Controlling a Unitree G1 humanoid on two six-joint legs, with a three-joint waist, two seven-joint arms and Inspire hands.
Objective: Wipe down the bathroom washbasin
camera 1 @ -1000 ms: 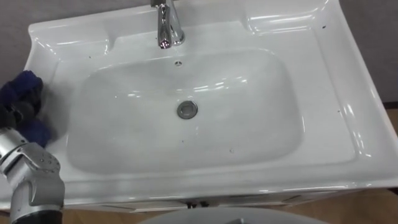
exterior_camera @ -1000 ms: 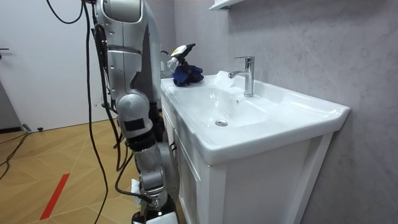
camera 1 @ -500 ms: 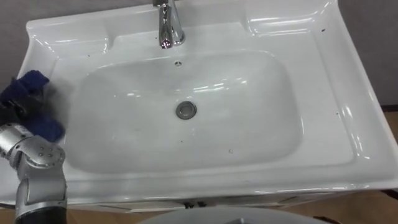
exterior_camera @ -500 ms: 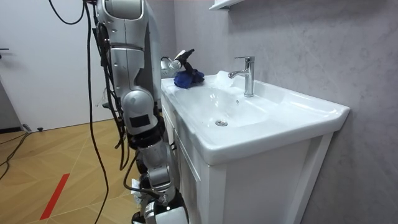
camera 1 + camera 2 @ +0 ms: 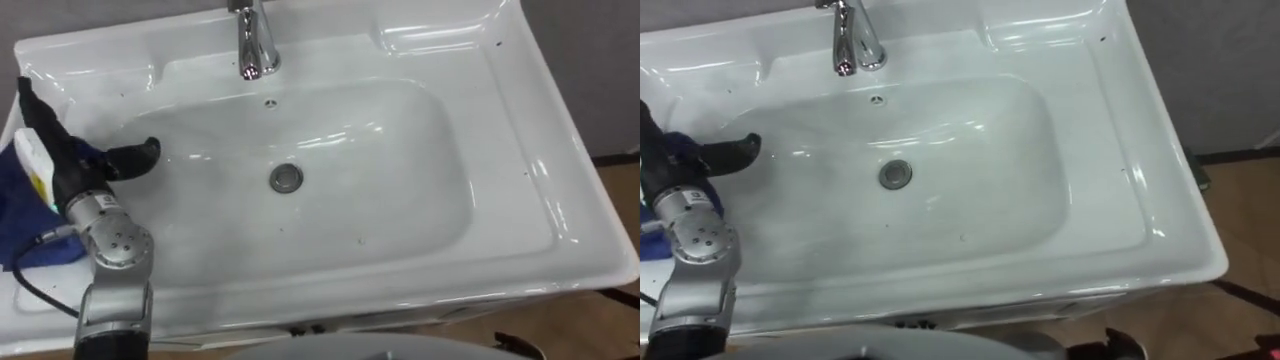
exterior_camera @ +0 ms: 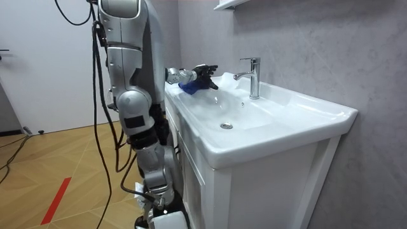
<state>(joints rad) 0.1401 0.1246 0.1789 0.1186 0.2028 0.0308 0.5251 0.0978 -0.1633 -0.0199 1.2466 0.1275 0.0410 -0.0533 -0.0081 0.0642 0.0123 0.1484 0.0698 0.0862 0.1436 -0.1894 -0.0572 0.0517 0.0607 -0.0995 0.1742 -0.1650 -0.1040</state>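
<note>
We see a white cabinet (image 6: 273, 191) standing against a grey textured wall (image 6: 311, 44), with a white shelf (image 6: 230, 4) high above it on that wall, a plain white wall (image 6: 44, 70) well off to the room view's left of it, and beside it a wooden parquet floor (image 6: 70, 159) bearing a red strip (image 6: 56, 200).

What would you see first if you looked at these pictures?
First comes the big shiny white basin, with a silver tap at its back edge and a round drain in the middle. Next, on its left rim, the robot's left hand lies over a dark blue cloth.
</note>
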